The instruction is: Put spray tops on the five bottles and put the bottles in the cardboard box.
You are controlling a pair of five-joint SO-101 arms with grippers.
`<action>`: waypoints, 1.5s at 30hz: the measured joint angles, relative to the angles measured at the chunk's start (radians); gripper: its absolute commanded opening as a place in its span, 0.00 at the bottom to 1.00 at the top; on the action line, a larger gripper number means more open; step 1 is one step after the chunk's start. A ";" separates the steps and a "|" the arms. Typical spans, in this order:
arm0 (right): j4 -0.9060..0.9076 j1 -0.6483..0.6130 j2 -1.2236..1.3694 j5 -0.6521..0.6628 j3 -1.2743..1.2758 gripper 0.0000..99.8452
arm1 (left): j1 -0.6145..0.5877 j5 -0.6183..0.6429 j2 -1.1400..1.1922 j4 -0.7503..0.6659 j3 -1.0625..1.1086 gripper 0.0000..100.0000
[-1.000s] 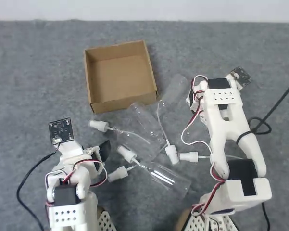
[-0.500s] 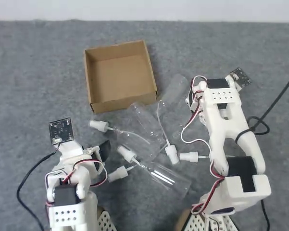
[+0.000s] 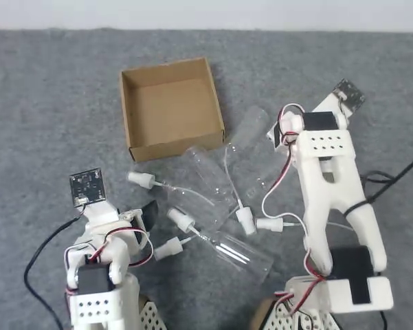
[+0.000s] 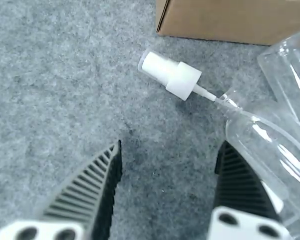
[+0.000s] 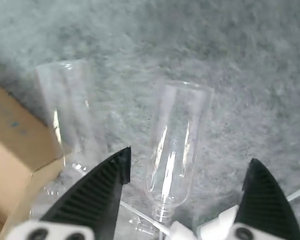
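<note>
My left gripper hangs with its jaws apart over the grey carpet. A white spray top lies just ahead of it, near the cardboard box, its thin tube leading to the mouth of a clear bottle. My right gripper — jaws likewise spread — hangs above a second bottle lying on its side. In the high view the bottles and spray tops lie clustered on the carpet between my two arms — all outside the box, which stands open-topped just beyond them.
</note>
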 measured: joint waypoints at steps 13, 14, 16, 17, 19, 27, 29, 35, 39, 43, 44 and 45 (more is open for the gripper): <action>0.043 -0.032 -0.011 0.351 0.000 0.31 | 0.000 0.000 0.000 0.000 0.000 0.28; 0.052 -0.048 -0.011 0.382 0.000 0.31 | 0.000 0.000 0.000 0.000 0.000 0.28; 0.071 -0.069 -0.011 0.453 0.000 0.31 | 0.000 0.000 0.000 0.000 0.000 0.28; 0.080 -0.080 -0.011 0.493 0.000 0.31 | 0.000 0.000 0.000 0.000 0.000 0.28; 0.100 -0.106 -0.011 0.578 0.000 0.31 | 0.000 0.000 0.000 0.000 0.000 0.28; 0.126 -0.140 -0.011 0.890 0.000 0.31 | 0.000 0.000 0.000 0.000 0.000 0.28; 0.126 -0.140 -0.011 0.944 0.000 0.31 | 0.000 0.000 0.000 0.000 0.000 0.28; 0.132 -0.140 -0.011 1.083 0.000 0.31 | 0.000 0.000 0.000 0.000 0.000 0.28; 0.132 -0.138 -0.011 1.172 0.000 0.31 | 0.000 0.000 0.000 0.000 0.000 0.28; 0.132 -0.140 -0.011 1.280 0.000 0.31 | 0.000 0.000 0.000 0.000 0.000 0.28; 0.132 -0.140 -0.011 1.310 0.000 0.31 | 0.000 0.000 0.000 0.000 0.000 0.28; 0.132 -0.140 -0.011 1.341 0.000 0.31 | 0.000 0.000 0.000 0.000 0.000 0.28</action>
